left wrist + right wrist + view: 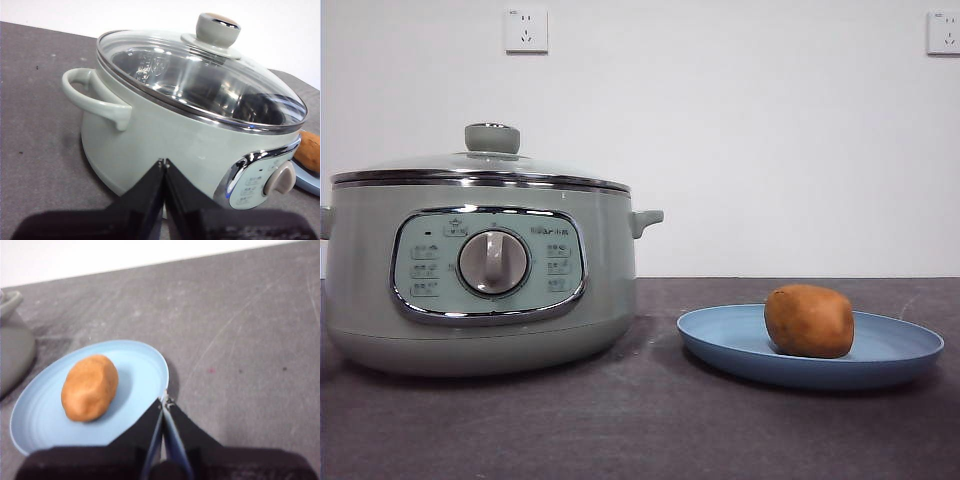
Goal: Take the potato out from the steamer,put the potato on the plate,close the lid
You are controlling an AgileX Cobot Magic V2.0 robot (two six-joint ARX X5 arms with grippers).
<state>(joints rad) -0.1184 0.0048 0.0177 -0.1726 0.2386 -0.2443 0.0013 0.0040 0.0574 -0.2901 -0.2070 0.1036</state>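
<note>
The sage-green steamer (pixel 480 280) stands at the left of the table with its glass lid (pixel 480 165) seated on the chrome rim. To its right, the orange-brown potato (pixel 809 320) rests on the light-blue plate (pixel 900 350). My left gripper (pixel 164 162) is shut and empty, held off the steamer's (pixel 165 135) side below the lid (pixel 200 75). My right gripper (pixel 164 400) is shut and empty too, hovering at the rim of the plate (pixel 145 370) beside the potato (pixel 90 387). Neither arm shows in the front view.
A dark grey tabletop (pixel 640 430) spreads around both things. A white wall with two sockets (pixel 525 30) stands behind. The steamer's side handle (pixel 646 218) points toward the plate.
</note>
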